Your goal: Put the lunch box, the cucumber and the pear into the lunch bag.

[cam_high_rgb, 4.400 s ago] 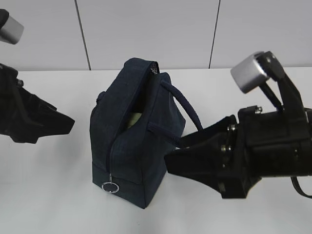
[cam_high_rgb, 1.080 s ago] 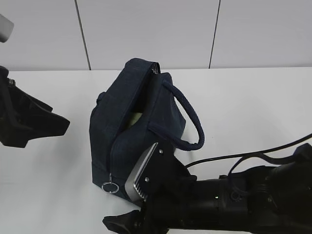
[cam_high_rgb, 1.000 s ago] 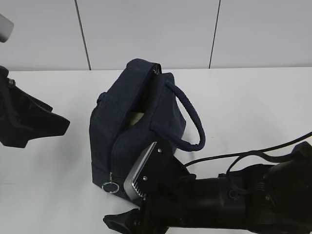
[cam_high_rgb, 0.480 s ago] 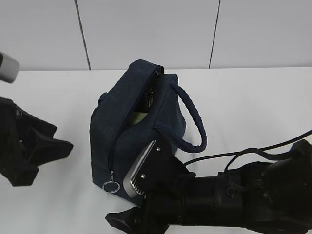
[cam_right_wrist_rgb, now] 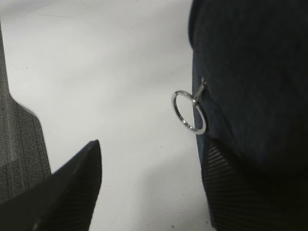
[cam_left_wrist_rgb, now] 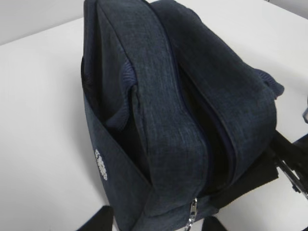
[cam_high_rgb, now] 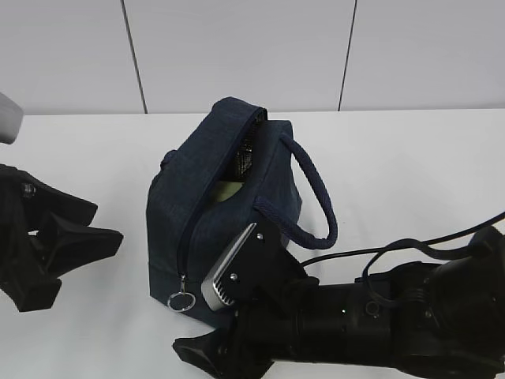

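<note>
One bag [cam_high_rgb: 229,213] stands between my two pincers. My right pincer [cam_right_wrist_rgb: 149,183] gapes wide, one finger against the bag just below its one ring [cam_right_wrist_rgb: 188,111]; my left pincer [cam_high_rgb: 99,237] is apart, nearby.

the lunch bag [cam_high_rgb: 213,205] is dark navy denim-like fabric, its rope handle [cam_high_rgb: 316,197] the same navy, a silver metal ring pull [cam_high_rgb: 181,301] at the zipper. a pale yellow-green patch [cam_high_rgb: 227,189] shows inside the opening. the surface [cam_high_rgb: 410,174] is white, both end effectors black.
</note>
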Controlling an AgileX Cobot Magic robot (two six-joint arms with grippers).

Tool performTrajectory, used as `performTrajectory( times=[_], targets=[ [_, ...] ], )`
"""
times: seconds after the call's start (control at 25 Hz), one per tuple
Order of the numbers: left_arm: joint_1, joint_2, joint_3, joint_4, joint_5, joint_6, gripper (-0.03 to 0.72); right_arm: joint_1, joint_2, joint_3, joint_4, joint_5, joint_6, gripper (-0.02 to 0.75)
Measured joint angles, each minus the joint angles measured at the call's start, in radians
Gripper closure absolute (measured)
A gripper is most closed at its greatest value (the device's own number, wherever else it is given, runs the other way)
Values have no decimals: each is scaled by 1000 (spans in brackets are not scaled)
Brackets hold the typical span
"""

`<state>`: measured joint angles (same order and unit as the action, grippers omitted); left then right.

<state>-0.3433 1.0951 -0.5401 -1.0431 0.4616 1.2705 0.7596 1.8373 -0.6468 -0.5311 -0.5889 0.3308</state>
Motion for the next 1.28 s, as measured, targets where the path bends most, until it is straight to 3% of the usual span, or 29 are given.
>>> performTrajectory(
  times=[0.48,1.28],
  targets=[
    [0,-41,0,-3,50,3,352,43,78,-113,53,121,27,222],
    [0,-41,0,-27,61,2,362,46,92,-172,152,172,32,221]
  ],
)
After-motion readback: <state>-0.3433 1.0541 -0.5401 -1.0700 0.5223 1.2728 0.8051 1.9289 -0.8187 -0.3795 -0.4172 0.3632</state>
